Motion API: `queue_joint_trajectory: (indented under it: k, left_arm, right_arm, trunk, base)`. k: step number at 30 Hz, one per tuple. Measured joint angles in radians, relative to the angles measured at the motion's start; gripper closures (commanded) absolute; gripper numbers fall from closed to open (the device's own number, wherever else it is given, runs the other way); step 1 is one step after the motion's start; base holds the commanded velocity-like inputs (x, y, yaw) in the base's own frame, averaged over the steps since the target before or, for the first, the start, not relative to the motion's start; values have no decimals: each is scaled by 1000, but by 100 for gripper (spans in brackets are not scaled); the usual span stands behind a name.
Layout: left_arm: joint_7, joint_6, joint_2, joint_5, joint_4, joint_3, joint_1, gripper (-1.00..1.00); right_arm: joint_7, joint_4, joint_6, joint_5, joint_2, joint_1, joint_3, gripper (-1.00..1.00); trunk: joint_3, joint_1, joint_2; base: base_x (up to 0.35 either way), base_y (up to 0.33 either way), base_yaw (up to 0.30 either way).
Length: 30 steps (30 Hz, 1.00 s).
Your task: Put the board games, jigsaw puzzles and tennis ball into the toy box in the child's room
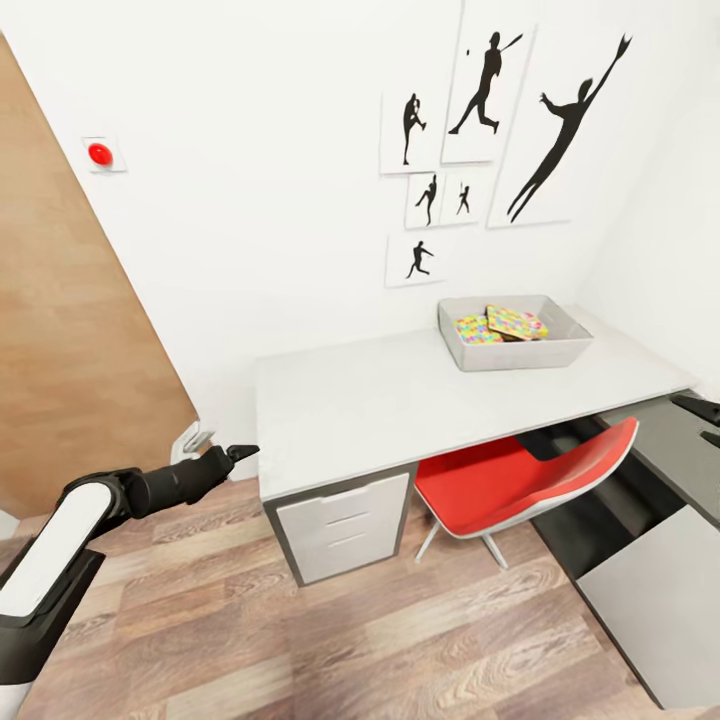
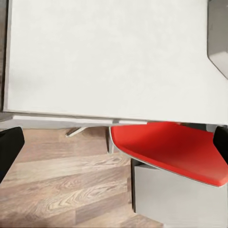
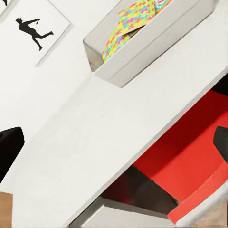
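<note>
Currently the robot faces the table (image 1: 380, 400), whose light grey top carries the toy box (image 1: 515, 350) toward 3 o'clock of the head view, close to the wall. Both jigsaw puzzles (image 1: 505, 325) already lie inside the bin, one tilted across the other, so that part of the task appears complete. No board game or tennis ball can be seen on the visible desktop.

The left gripper (image 1: 240, 452) is held low at about 8 o'clock, just off the desk's near corner and above the wooden floor (image 1: 300, 640). It carries nothing; whether its fingers are parted or closed cannot be told. The right gripper (image 1: 705, 415) shows as dark tips at 3 o'clock over the dark grey wing; nothing is visible between them, and its state likewise cannot be told.

A red chair (image 1: 520, 480) is tucked under the desk, leaving the approach to the bin open. The arms probably stay retracted because no toy is within reach; the remaining items likely lie elsewhere, such as on the bed.
</note>
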Motion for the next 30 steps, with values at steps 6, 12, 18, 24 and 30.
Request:
queue_joint_trajectory:
  k: [6,12,18,24,30]
  left_arm:
    - [-58,-24,0,-45,3,11,66,-100]
    - [-111,-56,-5,-111,8,16,126,-100]
    - [-168,-94,-14,-196,19,15,198,-100]
    - [-204,-142,-23,-239,61,13,252,-100]
    - [-253,-187,-27,-260,131,10,304,-100]
  right_arm:
    - [14,0,0,0,0,50,-10,-100]
    - [29,0,0,-1,2,102,-25,-100]
    - [46,1,0,3,15,159,-30,-100]
    - [51,2,0,6,31,224,-25,-100]
    - [53,2,0,9,56,298,-20,-100]
  trunk:
    - [10,0,0]
    - [20,0,0]
    - [29,0,0]
    - [39,0,0]
    - [49,0,0]
  base:
    - [0,0,-64]
    - [0,0,-68]
    - [0,0,-69]
    - [0,0,-71]
    - [0,0,-73]
